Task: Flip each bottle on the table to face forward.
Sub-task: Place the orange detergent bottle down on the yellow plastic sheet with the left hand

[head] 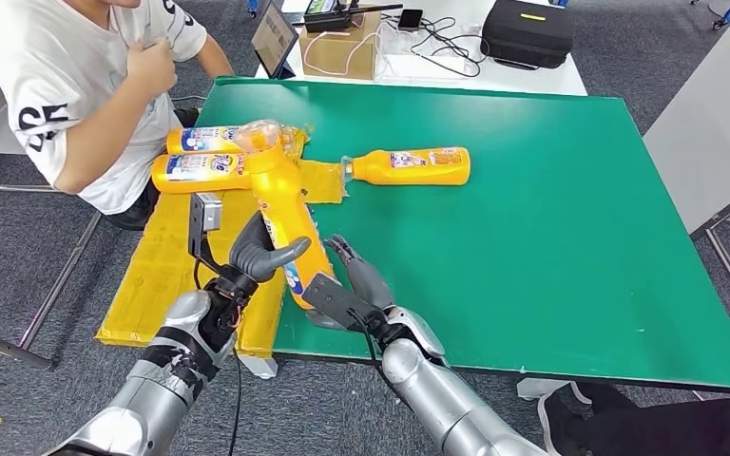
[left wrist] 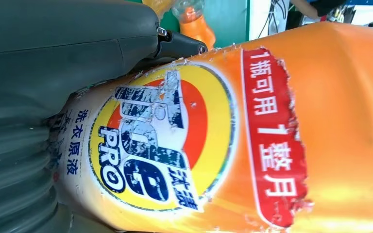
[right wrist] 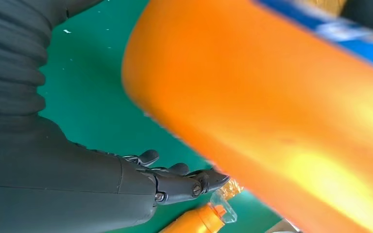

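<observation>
Left hand (head: 264,253) clamps the lifted bottle (head: 285,204) over the counter's (head: 532,237) near-left; right hand (head: 354,275), fingers apart, beside it, contact unclear. Slip risk: one-sided hold, cap near the stacked bottles (head: 200,157).

Left hand (left wrist: 68,73) grips orange bottle (left wrist: 320,145); torn label (left wrist: 160,141) faces camera.

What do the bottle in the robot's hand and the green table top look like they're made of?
Held bottle: likely glossy orange plastic, judging by the soft highlights; its printed label is scuffed, with torn edges. Green table top: smooth, with a soft sheen; possibly a mat or painted board.
</observation>
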